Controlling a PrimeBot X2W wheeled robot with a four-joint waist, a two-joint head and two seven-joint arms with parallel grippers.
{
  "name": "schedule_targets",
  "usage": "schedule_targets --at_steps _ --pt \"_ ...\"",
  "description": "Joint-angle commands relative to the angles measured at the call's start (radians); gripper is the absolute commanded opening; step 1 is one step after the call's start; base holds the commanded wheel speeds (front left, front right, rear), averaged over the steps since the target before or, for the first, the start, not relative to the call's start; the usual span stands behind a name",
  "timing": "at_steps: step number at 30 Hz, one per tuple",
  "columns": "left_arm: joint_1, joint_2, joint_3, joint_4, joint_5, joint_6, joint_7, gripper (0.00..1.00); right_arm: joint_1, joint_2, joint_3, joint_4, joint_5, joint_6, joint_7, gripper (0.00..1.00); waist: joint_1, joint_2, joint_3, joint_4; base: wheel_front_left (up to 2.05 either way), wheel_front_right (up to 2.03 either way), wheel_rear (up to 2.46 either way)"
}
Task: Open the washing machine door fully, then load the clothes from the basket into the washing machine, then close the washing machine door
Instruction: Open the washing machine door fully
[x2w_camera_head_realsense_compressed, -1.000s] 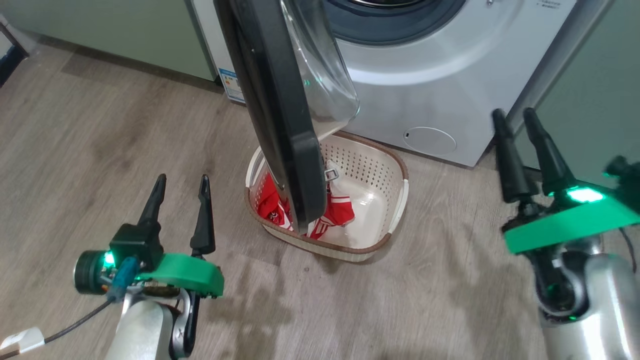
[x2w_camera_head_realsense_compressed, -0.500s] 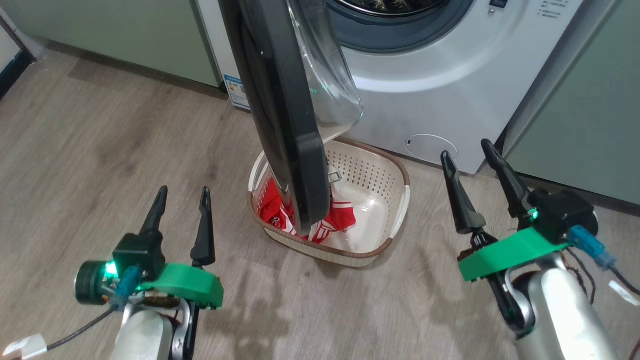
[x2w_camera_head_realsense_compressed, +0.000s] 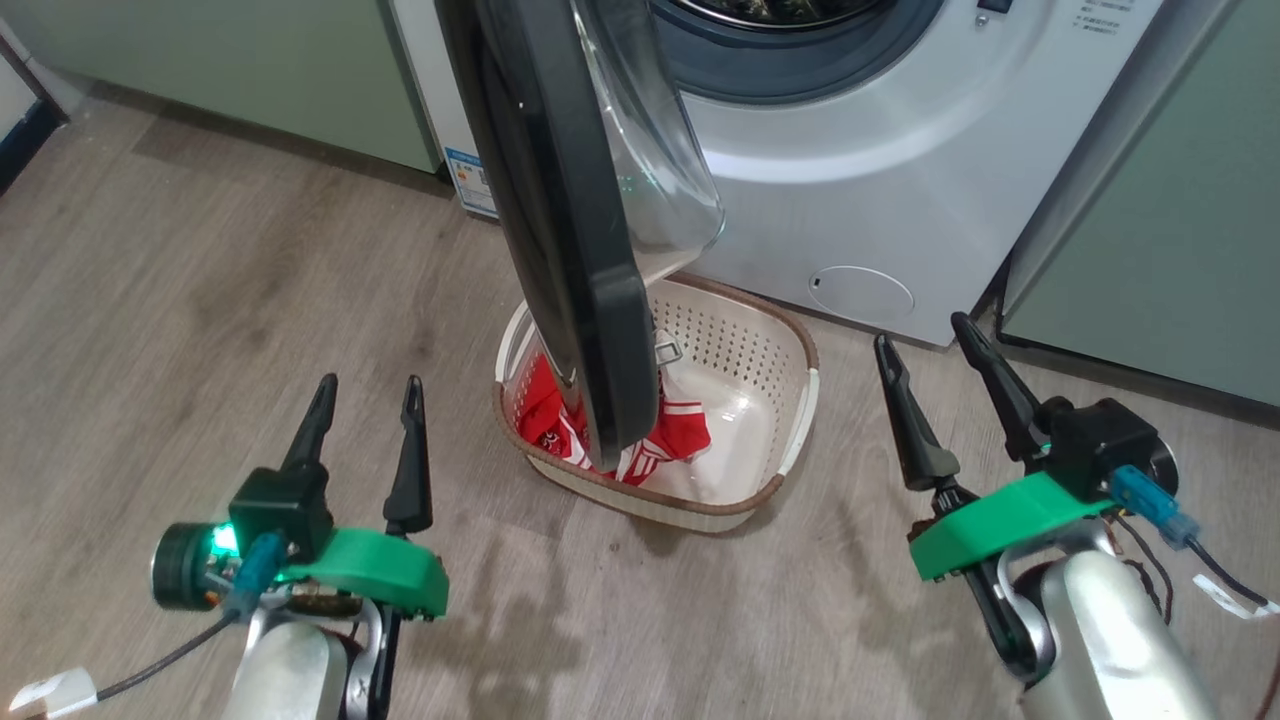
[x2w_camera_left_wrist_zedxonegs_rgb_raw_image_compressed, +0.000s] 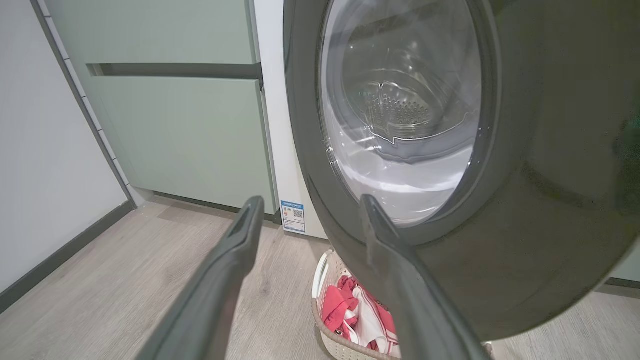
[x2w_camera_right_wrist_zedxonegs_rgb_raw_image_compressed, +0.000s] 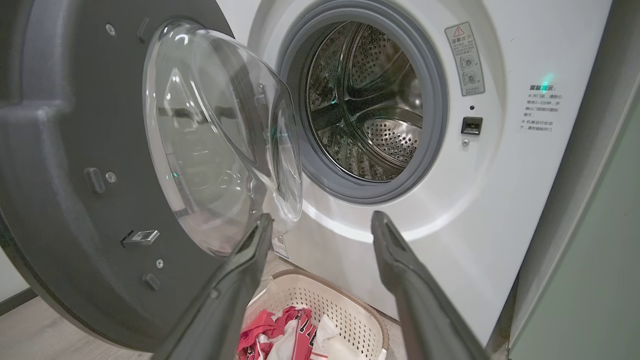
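The washing machine door stands ajar, swung out edge-on over the basket; its black ring and glass bowl show in both wrist views. Red and white clothes lie in the basket's left half, partly hidden by the door. The white washing machine shows its grey gasket and steel drum. My left gripper hangs open, low to the left of the basket. To the basket's right my right gripper is open too. Both hold nothing.
Pale green cabinets flank the washer on the left, and a green panel on the right. A round flap sits low on the washer front. Wood-look floor spreads to the left and in front of the basket.
My right gripper has come down and in toward the basket's right side. The camera shifted slightly. The left gripper, the door and the basket have stayed put.
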Motion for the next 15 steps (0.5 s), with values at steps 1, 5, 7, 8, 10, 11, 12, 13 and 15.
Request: schedule_targets --at_steps 1,5,7,8,10,11,12,13,15 --pt "-0.024 0.020 0.031 -0.031 -0.005 0.006 0.000 1.00 -0.033 0.011 0.023 -0.024 0.001 0.000 -0.014 1.00 0.0000 0.0000 0.002 -0.001 0.00 0.00 0.00" --pt "-0.026 0.022 0.029 -0.031 -0.007 0.009 0.000 1.00 -0.040 0.012 0.024 -0.014 -0.003 0.000 -0.018 1.00 0.0000 0.0000 0.006 -0.003 0.00 0.00 0.00" --pt "-0.026 0.022 0.028 -0.032 -0.008 0.011 0.000 1.00 -0.042 0.012 0.024 -0.011 -0.006 0.000 -0.019 1.00 0.0000 0.0000 0.006 -0.004 0.00 0.00 0.00" --pt "-0.026 0.022 0.027 -0.031 -0.008 0.012 0.000 1.00 -0.043 0.012 0.024 -0.009 -0.006 0.000 -0.020 1.00 0.0000 0.0000 0.007 -0.004 0.00 0.00 0.00" --pt "-0.027 0.023 0.026 -0.031 -0.009 0.013 0.000 1.00 -0.045 0.012 0.023 -0.007 -0.008 0.000 -0.021 1.00 0.0000 0.0000 0.008 -0.004 0.00 0.00 0.00" --pt "-0.028 0.023 0.025 -0.030 -0.010 0.013 0.000 1.00 -0.046 0.013 0.023 -0.006 -0.009 0.000 -0.022 1.00 0.0000 0.0000 0.007 -0.004 0.00 0.00 0.00" --pt "-0.028 0.023 0.024 -0.029 -0.011 0.013 0.000 1.00 -0.046 0.013 0.023 -0.005 -0.011 0.000 -0.023 1.00 0.0000 0.0000 0.008 -0.004 0.00 0.00 0.00" --pt "-0.028 0.024 0.023 -0.029 -0.012 0.013 -0.001 1.00 -0.047 0.013 0.022 -0.004 -0.011 0.000 -0.023 1.00 0.0000 0.0000 0.007 -0.004 0.00 0.00 0.00" --pt "-0.028 0.024 0.022 -0.027 -0.012 0.014 -0.001 1.00 -0.048 0.013 0.022 -0.003 -0.013 0.000 -0.024 1.00 0.0000 0.0000 0.006 -0.004 0.00 0.00 0.00"
